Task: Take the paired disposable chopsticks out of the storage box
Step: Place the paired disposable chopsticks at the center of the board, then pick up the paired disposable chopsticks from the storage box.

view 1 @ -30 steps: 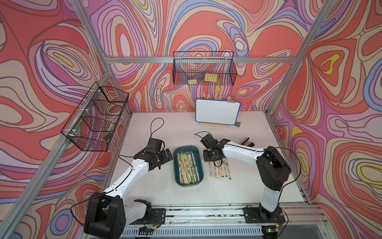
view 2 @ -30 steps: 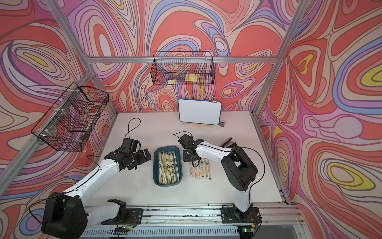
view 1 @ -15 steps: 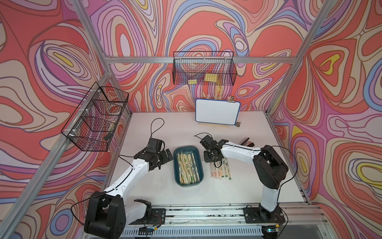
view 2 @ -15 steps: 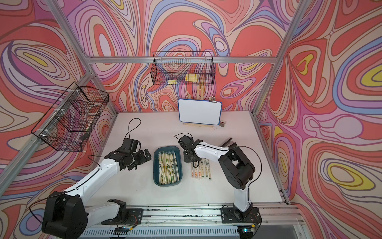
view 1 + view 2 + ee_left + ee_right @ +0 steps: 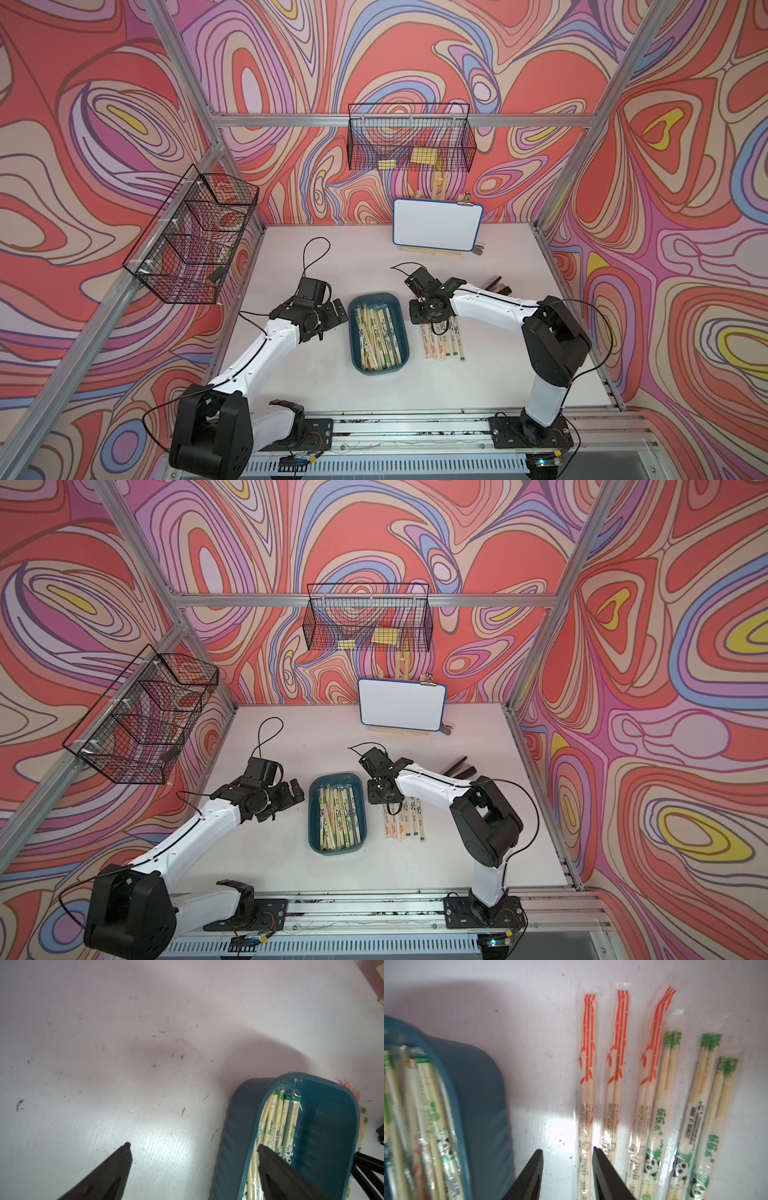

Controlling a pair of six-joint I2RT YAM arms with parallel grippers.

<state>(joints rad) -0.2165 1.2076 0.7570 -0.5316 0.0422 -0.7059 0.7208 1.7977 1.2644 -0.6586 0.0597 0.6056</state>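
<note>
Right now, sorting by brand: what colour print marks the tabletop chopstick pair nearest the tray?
Orange stalks on the clear-sleeved pale chopstick pair; best in right wrist view.

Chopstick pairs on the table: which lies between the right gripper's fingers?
The orange-printed pair nearest the storage box; the other five lie outside the right gripper, farther from the box.

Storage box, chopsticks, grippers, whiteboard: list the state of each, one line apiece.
storage box: upright on the table, partly filled.
chopsticks in the box: sleeved, piled lengthwise.
chopsticks on the table: six sleeved pairs, lying flat beside the box.
left gripper: open, empty.
right gripper: open, gripping nothing, low over the laid-out pairs.
whiteboard: upright, blank.
</note>
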